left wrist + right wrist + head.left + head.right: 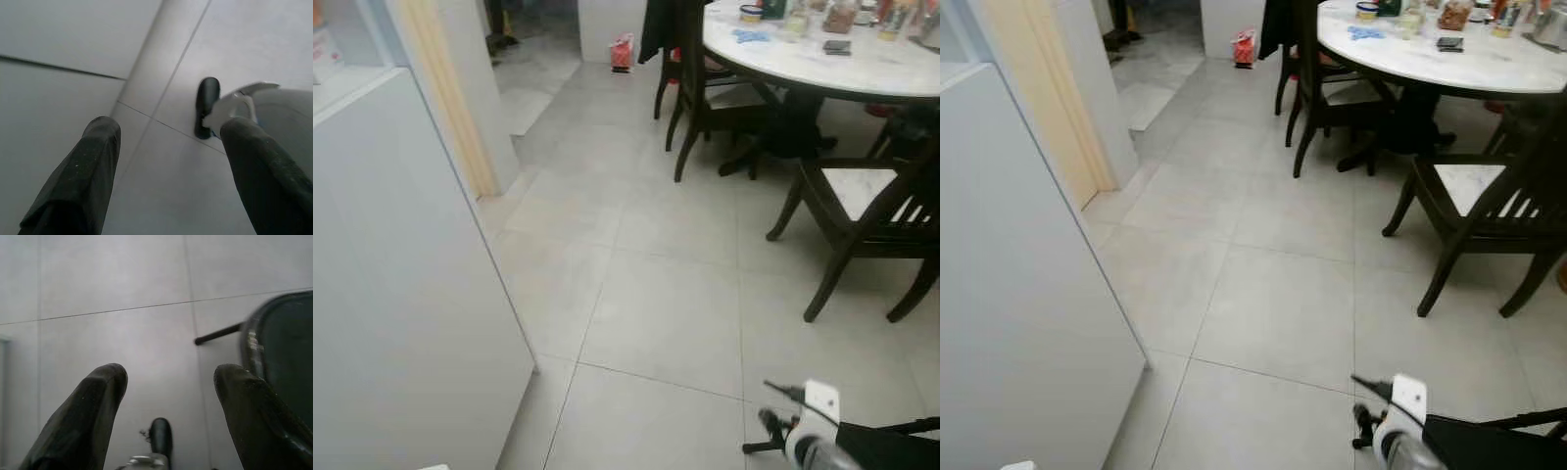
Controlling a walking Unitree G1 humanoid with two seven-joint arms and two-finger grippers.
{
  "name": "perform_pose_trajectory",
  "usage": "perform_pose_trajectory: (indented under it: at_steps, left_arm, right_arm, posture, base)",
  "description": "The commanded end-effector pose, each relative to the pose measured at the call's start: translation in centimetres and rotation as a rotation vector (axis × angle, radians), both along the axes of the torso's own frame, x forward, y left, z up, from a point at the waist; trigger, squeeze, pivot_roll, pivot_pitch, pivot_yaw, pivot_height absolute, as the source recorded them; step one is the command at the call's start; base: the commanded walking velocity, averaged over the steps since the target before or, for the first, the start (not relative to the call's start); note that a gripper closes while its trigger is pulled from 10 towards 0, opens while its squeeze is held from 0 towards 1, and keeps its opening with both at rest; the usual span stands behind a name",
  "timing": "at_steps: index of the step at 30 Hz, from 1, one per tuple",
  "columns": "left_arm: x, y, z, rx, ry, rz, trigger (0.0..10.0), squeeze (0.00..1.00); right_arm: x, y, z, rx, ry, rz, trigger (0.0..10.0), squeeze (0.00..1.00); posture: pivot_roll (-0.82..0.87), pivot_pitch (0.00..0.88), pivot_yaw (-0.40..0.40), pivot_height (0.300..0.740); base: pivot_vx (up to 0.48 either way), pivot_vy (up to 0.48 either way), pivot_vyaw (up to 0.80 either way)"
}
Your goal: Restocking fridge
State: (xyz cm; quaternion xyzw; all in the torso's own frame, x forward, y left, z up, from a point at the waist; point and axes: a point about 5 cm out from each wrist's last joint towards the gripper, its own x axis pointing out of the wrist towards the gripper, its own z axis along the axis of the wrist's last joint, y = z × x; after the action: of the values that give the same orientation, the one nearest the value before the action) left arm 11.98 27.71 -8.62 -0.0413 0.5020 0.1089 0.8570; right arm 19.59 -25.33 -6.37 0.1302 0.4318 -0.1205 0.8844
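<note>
Both pairs of fingers are spread and carry nothing: the left gripper [166, 171] hangs beside the white fridge [401, 294], pointing down at the grey floor tiles [666, 313], and the right gripper [168, 406] hangs the same way over bare tile, with the robot's dark foot [161, 435] below it. Further out, the fridge fills the robot's left side, its door panel reaching down to the floor. Across the room stands the round white tabletop [862, 69], ringed by dark chairs [862, 215]; jars and small containers [842, 15] are crowded near its far edge, too small to tell apart. I would guess those are the stock to fetch, but the step in hand is bringing the arms into place beside the fridge.
</note>
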Motion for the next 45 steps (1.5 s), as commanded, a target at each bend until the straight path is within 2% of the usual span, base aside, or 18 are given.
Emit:
perform_pose_trajectory:
  at_steps: [1, 10, 14, 19, 21, 24, 26, 30, 36, 37, 38, 39, 40, 42, 43, 44, 45]
  left_arm:
    - [0.1, 0.3, 0.2, -0.005, -0.009, 0.011, 10.0, 0.0]
    - [0.1, 0.6, 0.4, 0.019, -0.02, -0.061, 10.0, 0.0]
    - [0.1, 0.8, 0.5, 0.024, -0.037, -0.053, 10.0, 0.0]
    - [-1.2, 1.4, 0.4, 0.046, -0.016, -0.085, 10.0, 0.0]
    - [-1.6, 1.5, 0.3, 0.052, -0.004, -0.087, 10.0, 0.0]
    - [-2.6, 1.5, 0.1, 0.057, 0.0, -0.084, 10.0, 0.0]
    - [-3.4, 1.5, 0.1, 0.043, -0.029, -0.065, 10.0, 0.0]
    - [-3.7, 1.3, 0.2, 0.02, -0.093, -0.067, 10.0, 0.0]
    - [-3.9, 1.0, 0.4, -0.002, -0.141, -0.145, 10.0, 0.0]
    - [2.6, -1.9, 1.6, -0.022, -0.326, -0.238, 10.0, 0.0]
    - [10.5, -6.5, 5.3, -0.047, -0.612, -0.359, 10.0, 0.0]
    - [10.5, -6.5, 5.3, -0.047, -0.612, -0.359, 10.0, 0.0]
    - [12.4, -7.8, 7.0, -0.056, -0.731, -0.388, 10.0, 0.0]
    - [12.6, -8.1, 7.5, -0.058, -0.769, -0.383, 10.0, 0.0]
    - [13.0, -8.4, 8.1, -0.039, -0.818, -0.381, 10.0, 0.0]
    - [13.2, -8.5, 8.5, -0.034, -0.851, -0.364, 10.0, 0.0]
    - [13.2, -8.5, 8.5, -0.034, -0.851, -0.364, 10.0, 0.0]
  right_arm:
    - [0.2, -0.7, 0.3, -0.011, -0.008, -0.024, 10.0, 0.0]
    - [-0.1, -0.1, 0.0, 0.023, -0.014, -0.058, 10.0, 0.0]
    - [-0.2, 0.2, -0.2, 0.035, -0.017, -0.065, 10.0, 0.0]
    - [-1.6, 0.7, -1.0, 0.034, 0.048, 0.009, 10.0, 0.0]
    - [-2.1, 0.7, -1.3, 0.035, 0.058, -0.004, 10.0, 0.0]
    - [-3.1, 0.4, -1.6, 0.022, 0.024, -0.092, 10.0, 0.0]
    - [-3.9, 0.1, -1.7, 0.043, -0.047, -0.194, 10.0, 0.0]
    - [-4.3, -0.3, -1.5, 0.017, -0.113, -0.224, 10.0, 0.0]
    - [-4.8, -0.9, -1.2, -0.034, -0.165, -0.205, 10.0, 0.0]
    - [-4.9, -0.9, -1.2, -0.034, -0.174, -0.212, 10.0, 0.0]
    - [-4.8, -1.0, -1.0, -0.04, -0.202, -0.215, 10.0, 0.0]
    - [-4.8, -1.0, -1.0, -0.04, -0.202, -0.215, 10.0, 0.0]
    - [-3.2, -0.3, -0.1, -0.08, -0.319, -0.17, 10.0, 0.0]
    - [-0.9, 1.1, 1.7, -0.136, -0.491, -0.124, 10.0, 0.0]
    - [0.7, 1.8, 3.5, -0.181, -0.611, -0.097, 10.0, 0.0]
    - [1.3, 1.8, 4.5, -0.2, -0.662, -0.076, 10.0, 0.0]
    - [1.3, 1.8, 4.5, -0.2, -0.662, -0.076, 10.0, 0.0]
  posture:
    - [0.08, 0.0, -0.006, 0.74]
    - [0.07, 0.0, 0.047, 0.74]
    - [0.06, 0.018, 0.061, 0.74]
    - [0.03, 0.061, 0.094, 0.74]
    - [0.02, 0.067, 0.098, 0.74]
    - [0.01, 0.078, 0.106, 0.74]
    - [-0.01, 0.098, 0.111, 0.74]
    - [-0.03, 0.112, 0.117, 0.74]
    - [-0.03, 0.131, 0.116, 0.74]
    - [-0.03, 0.138, 0.117, 0.74]
    - [-0.04, 0.138, 0.114, 0.74]
    - [-0.04, 0.138, 0.114, 0.74]
    - [-0.04, 0.139, 0.106, 0.74]
    - [-0.04, 0.139, 0.092, 0.74]
    - [-0.04, 0.132, 0.075, 0.74]
    - [-0.04, 0.126, 0.065, 0.74]
    - [-0.04, 0.126, 0.065, 0.74]
  base:
    - [0.0, 0.0, 0.0]
    - [0.0, 0.0, 0.0]
    - [0.0, 0.0, 0.0]
    - [0.0, 0.0, 0.0]
    - [0.0, 0.0, 0.0]
    - [0.0, 0.0, 0.0]
    - [0.0, 0.0, 0.0]
    - [0.0, 0.0, 0.0]
    - [0.0, 0.0, 0.0]
    - [0.0, 0.0, 0.0]
    - [0.0, 0.0, 0.0]
    - [0.0, 0.0, 0.0]
    - [0.0, 0.0, 0.0]
    - [0.0, 0.0, 0.0]
    - [0.0, 0.0, 0.0]
    - [0.0, 0.0, 0.0]
    - [0.0, 0.0, 0.0]
